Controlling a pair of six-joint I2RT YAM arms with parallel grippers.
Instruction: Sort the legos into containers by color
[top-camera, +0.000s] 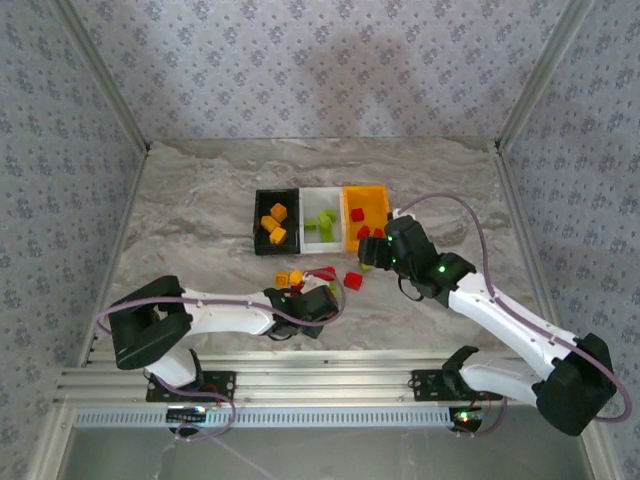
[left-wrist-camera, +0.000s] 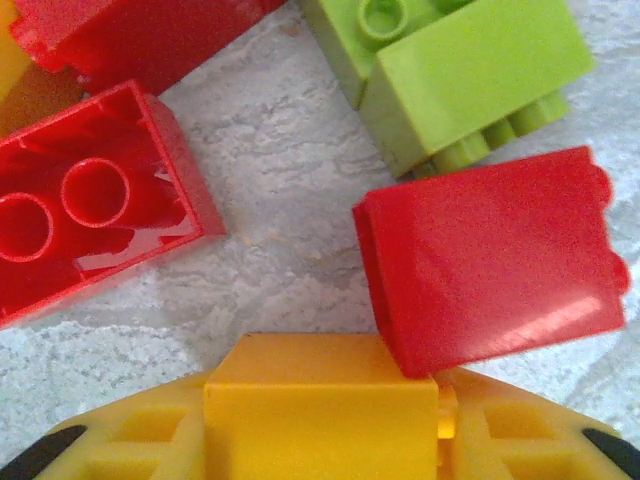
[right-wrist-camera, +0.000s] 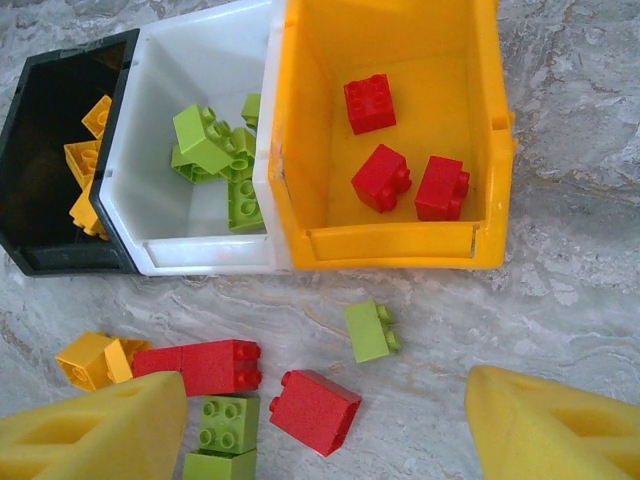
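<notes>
Step in hand: You were mid-sort. Some legos were already binned and a cluster was still loose on the table (top-camera: 190, 210).
Containers: The black bin (right-wrist-camera: 40, 262) held orange-yellow pieces, the white bin (right-wrist-camera: 205, 256) held lime green ones, and the orange-yellow bin (right-wrist-camera: 390, 245) held three red ones.
Left gripper (left-wrist-camera: 320, 440): It was drawn narrow, apparently pinching an orange-yellow brick (left-wrist-camera: 320, 395) low over the table. A red brick (left-wrist-camera: 495, 260) touched that brick's corner.
Right gripper (top-camera: 370, 250): It was spread wide and empty, hovering over the loose pieces just in front of the containers.
Loose legos: A lone lime green brick (right-wrist-camera: 370, 330) lay apart from the rest. Red, green and orange pieces were bunched to its left.
Next move: Your left needed to lift straight up, clear of the crowding reds, then carry to the black bin. Your right's easiest pick looked like the lone green brick, bound for the white bin.
</notes>
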